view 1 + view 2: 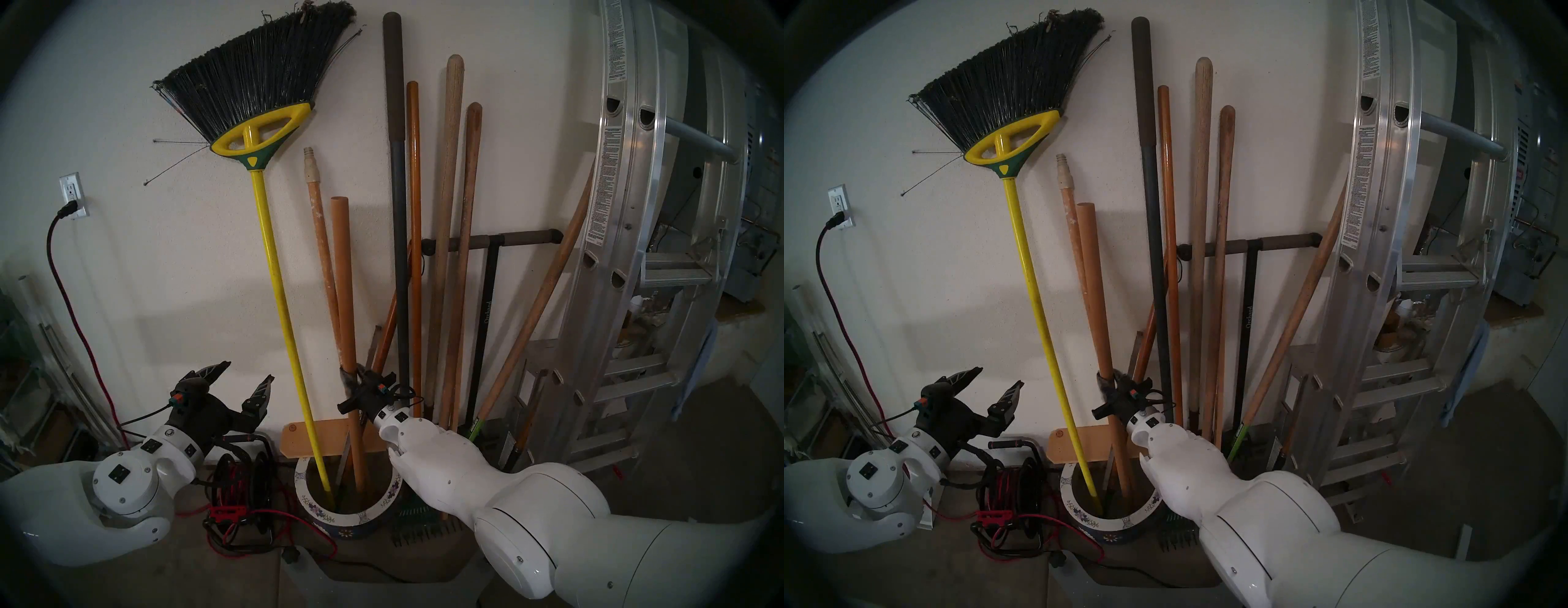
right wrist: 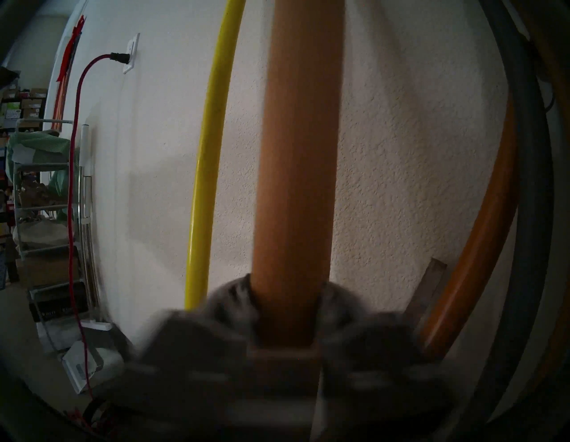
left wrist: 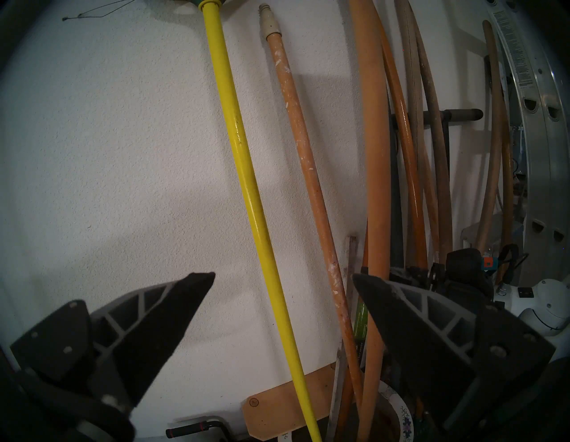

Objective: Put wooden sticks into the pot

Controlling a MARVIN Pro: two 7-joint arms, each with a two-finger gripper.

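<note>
The pot (image 1: 339,516) (image 1: 1119,524) stands on the floor by the wall, white flowered rim, dark blue body. A thick plain wooden stick (image 1: 345,297) (image 1: 1096,297) (image 2: 296,169) stands upright with its foot inside the pot. My right gripper (image 1: 351,379) (image 1: 1108,380) is opening around this stick about halfway up. A thinner white-speckled stick (image 1: 322,254) (image 1: 1072,229) (image 3: 305,166) with a cream threaded tip also stands in the pot, leaning on the wall. My left gripper (image 1: 246,382) (image 1: 998,382) (image 3: 283,274) hangs open and empty, left of the pot.
A yellow-handled broom (image 1: 280,263) stands head-up in the pot. Right of it several more handles (image 1: 445,237) and a dark grey pole (image 1: 399,212) lean on the wall. An aluminium ladder (image 1: 628,254) fills the right. A red cord reel (image 1: 237,479) sits left of the pot.
</note>
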